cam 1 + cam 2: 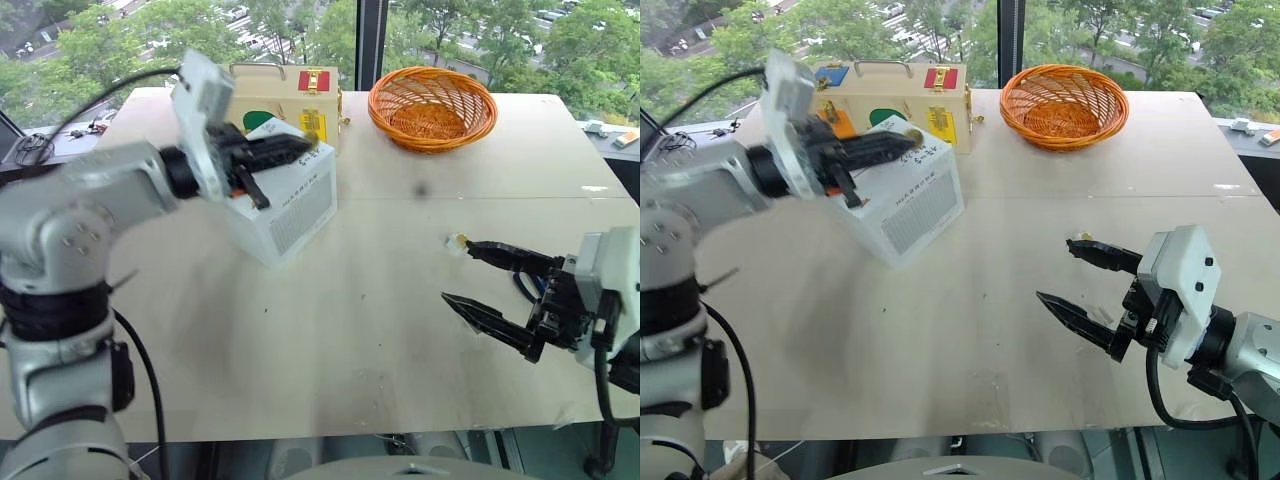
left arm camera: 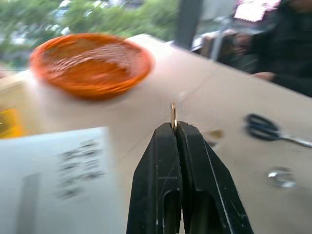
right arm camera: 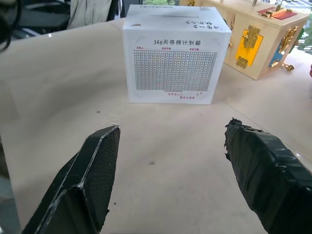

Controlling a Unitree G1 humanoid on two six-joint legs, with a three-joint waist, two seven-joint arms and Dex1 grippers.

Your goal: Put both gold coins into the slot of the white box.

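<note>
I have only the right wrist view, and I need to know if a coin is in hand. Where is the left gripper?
Observer: The left gripper hangs by the top of the white box. I can't tell whether it touches the box.
Operator: Is it holding anything?
Observer: Yes, it is shut on a gold coin, which stands edge-on between its fingertips.
Operator: Is there anything else on the table that I can't see?
Observer: Black-handled scissors lie flat on the table, as seen in the left wrist view.
</note>
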